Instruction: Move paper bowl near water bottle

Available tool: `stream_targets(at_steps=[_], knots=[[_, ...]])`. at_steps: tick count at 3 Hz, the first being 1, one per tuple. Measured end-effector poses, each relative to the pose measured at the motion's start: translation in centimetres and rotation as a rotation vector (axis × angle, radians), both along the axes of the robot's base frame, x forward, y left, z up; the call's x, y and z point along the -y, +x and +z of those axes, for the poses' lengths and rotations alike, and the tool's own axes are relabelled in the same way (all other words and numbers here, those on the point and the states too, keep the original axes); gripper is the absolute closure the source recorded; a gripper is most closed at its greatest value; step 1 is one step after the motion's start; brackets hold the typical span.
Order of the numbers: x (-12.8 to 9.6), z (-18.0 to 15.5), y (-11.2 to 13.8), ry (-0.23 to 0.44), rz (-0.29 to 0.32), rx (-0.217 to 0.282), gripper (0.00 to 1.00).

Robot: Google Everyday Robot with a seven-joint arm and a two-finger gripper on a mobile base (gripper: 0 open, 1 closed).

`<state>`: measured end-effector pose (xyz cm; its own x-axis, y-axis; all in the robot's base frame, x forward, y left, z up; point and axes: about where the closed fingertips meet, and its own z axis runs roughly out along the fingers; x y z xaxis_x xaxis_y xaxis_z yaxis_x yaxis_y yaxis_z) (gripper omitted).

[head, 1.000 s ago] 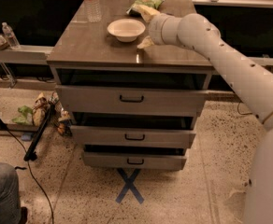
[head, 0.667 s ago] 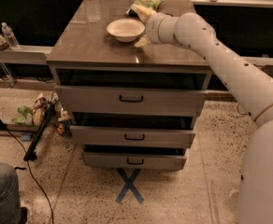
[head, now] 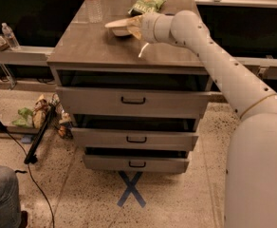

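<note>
The end effector (head: 134, 28) grips the tilted paper bowl (head: 119, 25) over the surface (head: 96, 49). The water bottle (head: 93, 4) is near, but the bowl is not yet set down.

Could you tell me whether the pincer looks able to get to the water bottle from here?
Probably yes: the pincer, holding the paper bowl by its rim, is just right of the water bottle, with only bare cabinet top between them.
</note>
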<state>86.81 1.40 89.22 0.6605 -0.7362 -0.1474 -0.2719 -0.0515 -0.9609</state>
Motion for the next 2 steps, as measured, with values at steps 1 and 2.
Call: stream_targets(at_steps=[1, 2], knots=[[-2.3, -0.4, 0.5, 0.009, 0.07, -0.018, 1.0], [-4.0, 0.2, 1.1, 0.003, 0.115, -0.005, 1.0]])
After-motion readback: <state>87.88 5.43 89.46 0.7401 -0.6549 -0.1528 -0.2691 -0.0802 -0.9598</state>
